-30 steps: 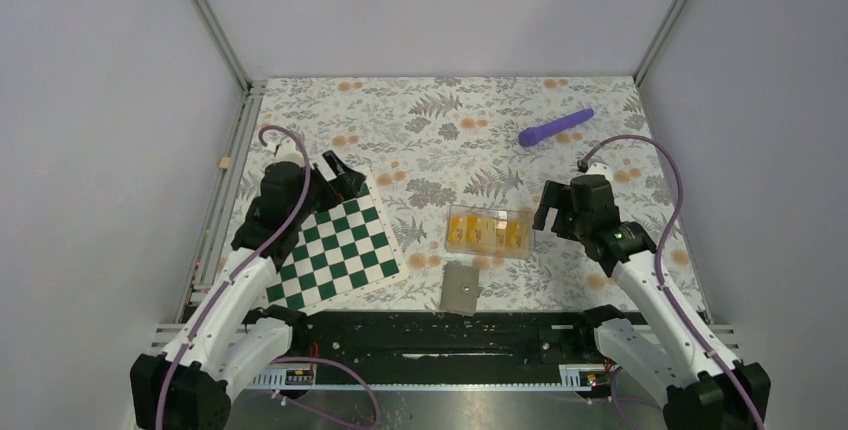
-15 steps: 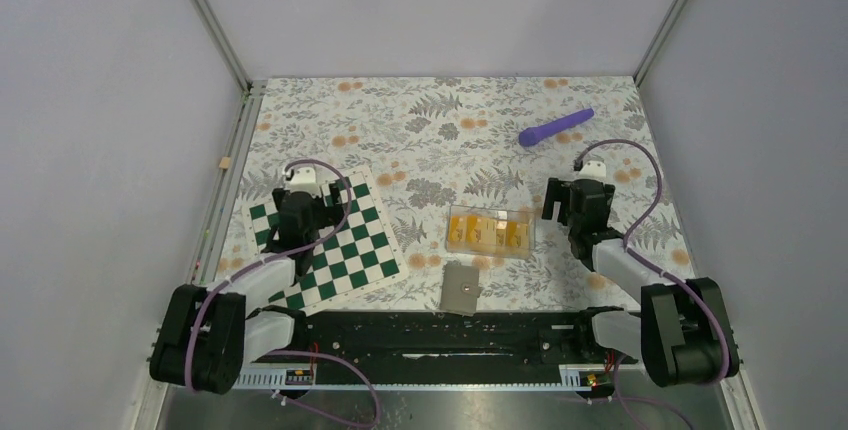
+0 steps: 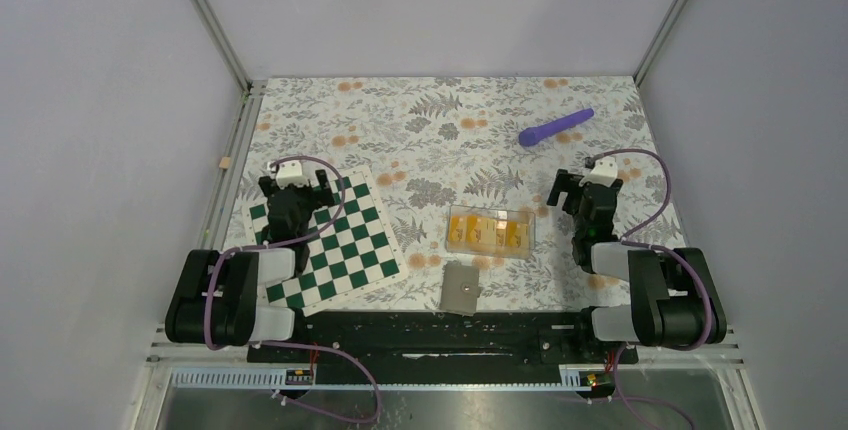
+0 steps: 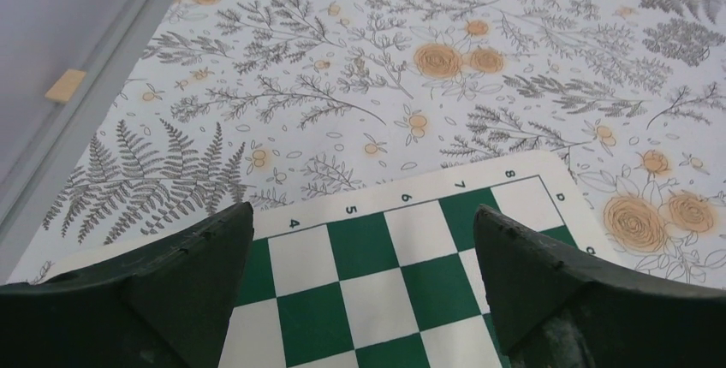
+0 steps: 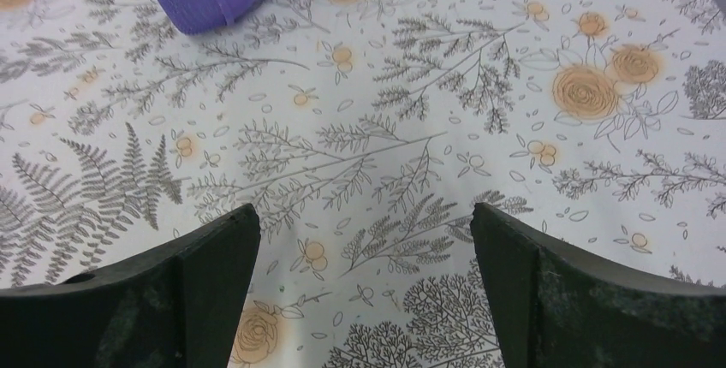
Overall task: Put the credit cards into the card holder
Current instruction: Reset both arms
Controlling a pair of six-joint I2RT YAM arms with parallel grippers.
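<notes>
The credit cards [image 3: 489, 231] sit side by side in a clear box [image 3: 452, 212] at the middle of the tabletop [image 3: 420, 120]. The grey card holder [image 3: 460, 287] lies flat just nearer, by the near edge; what it holds cannot be told. The left gripper [image 4: 361, 214] hangs with jaws wide apart and holding nothing over the far edge of the chessboard [image 3: 340, 245]. The right gripper [image 5: 364, 210] is likewise spread over bare cloth, near a purple rod [image 3: 556, 127] toward the far right corner.

Floral table [image 3: 420, 120] — chessboard [image 3: 345, 245], clear box [image 3: 490, 209], card holder [image 3: 461, 287], purple rod [image 3: 556, 127]
</notes>
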